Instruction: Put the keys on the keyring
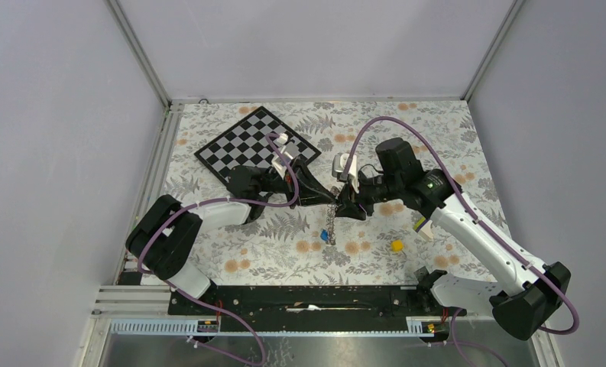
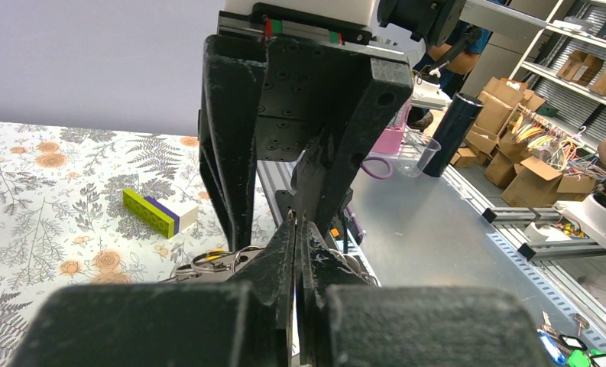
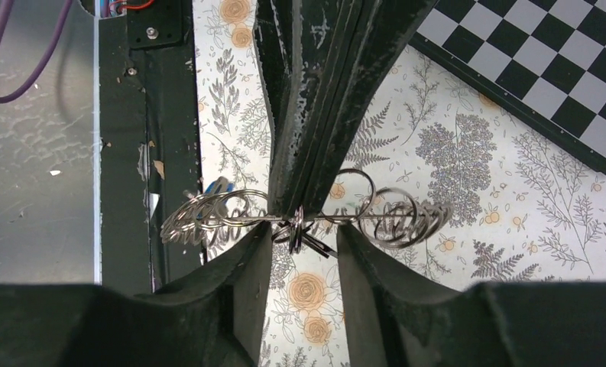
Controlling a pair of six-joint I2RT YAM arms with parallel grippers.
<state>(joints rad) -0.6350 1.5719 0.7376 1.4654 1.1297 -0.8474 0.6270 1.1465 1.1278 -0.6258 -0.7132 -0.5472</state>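
2 grippers meet over the middle of the surface. The left gripper point(image 3: 294, 208) is clamped tight on the keyring point(image 3: 395, 218), pinching 1 thin turn of the coil about halfway along it. The right gripper point(image 3: 303, 264) faces it with jaws partly apart and holds nothing. Its fingers stand either side of the left fingertips and of a small dark piece point(image 3: 306, 238) hanging at the pinch. That piece may be the black key, though I cannot tell for certain.

The keyring is stretched out long. Its long axis runs from the near edge toward the far edge, and it appears lifted off the surface. The blue key point(image 1: 324, 238) sits at the near end, pointing toward the near edge.

Several things could go wrong. The left hold is on a single slim wire, so a sideways push from the right fingers could twist the coil or pull it free. If the right jaws close here, they may catch the left fingertips instead of the dark piece. A jolt could also drop that piece onto the surface.
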